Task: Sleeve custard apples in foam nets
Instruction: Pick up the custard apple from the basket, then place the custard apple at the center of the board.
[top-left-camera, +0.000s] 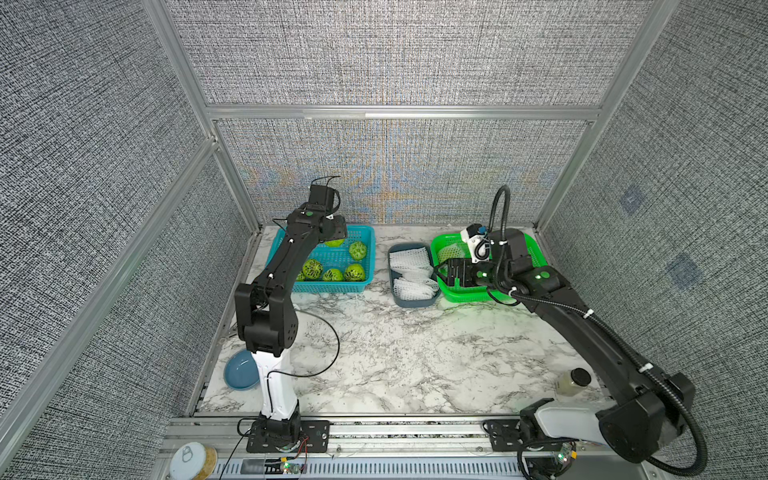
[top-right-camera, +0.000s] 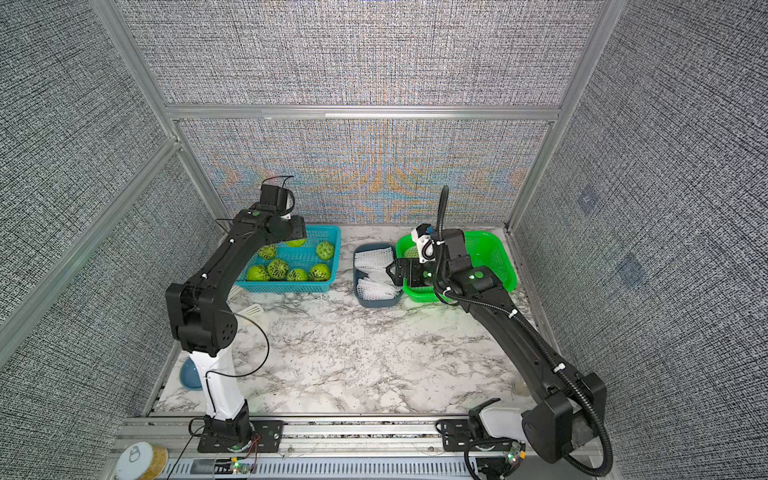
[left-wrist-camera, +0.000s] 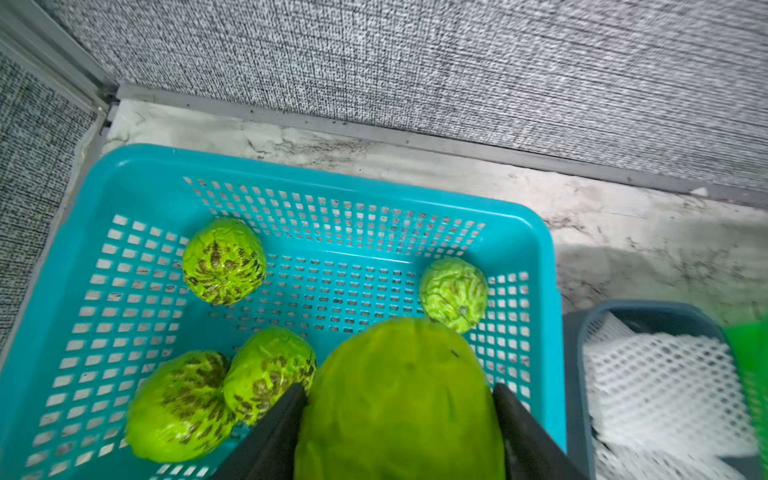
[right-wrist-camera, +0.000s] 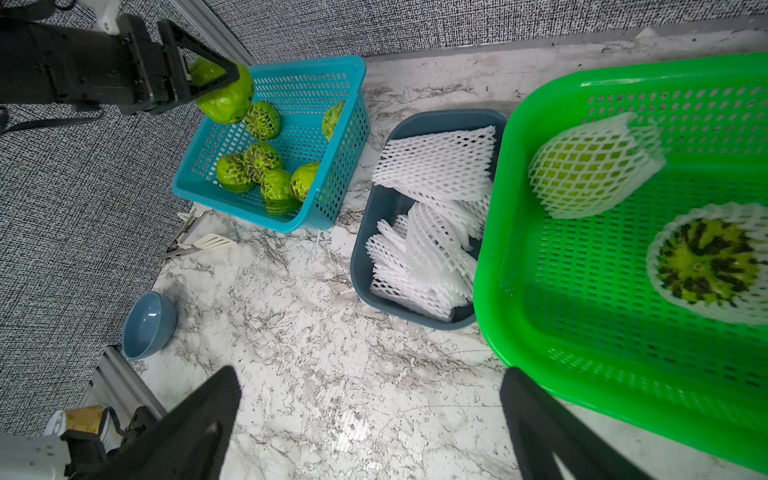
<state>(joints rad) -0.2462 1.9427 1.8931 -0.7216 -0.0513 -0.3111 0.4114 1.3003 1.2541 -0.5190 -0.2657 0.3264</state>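
My left gripper (left-wrist-camera: 399, 388) is shut on a custard apple (left-wrist-camera: 399, 415), bright green and bumpy, held just above the blue basket (left-wrist-camera: 540, 257). The right wrist view shows that fruit (right-wrist-camera: 226, 99) hanging over the basket's back corner. Several more custard apples (top-left-camera: 312, 269) lie in the basket. White foam nets (top-left-camera: 411, 270) are piled in a grey tray (top-left-camera: 415, 303). The green basket (right-wrist-camera: 540, 353) holds two custard apples in nets (right-wrist-camera: 590, 166). My right gripper (right-wrist-camera: 372, 374) stands open and empty, above the tray's right side in both top views (top-right-camera: 390, 272).
White slotted tongs (right-wrist-camera: 208, 243) lie on the marble in front of the blue basket. A blue bowl (top-left-camera: 241, 370) sits by the left arm's base. A dark-capped bottle (top-left-camera: 573, 382) stands at the front right. A tin (top-left-camera: 193, 459) rests on the front rail.
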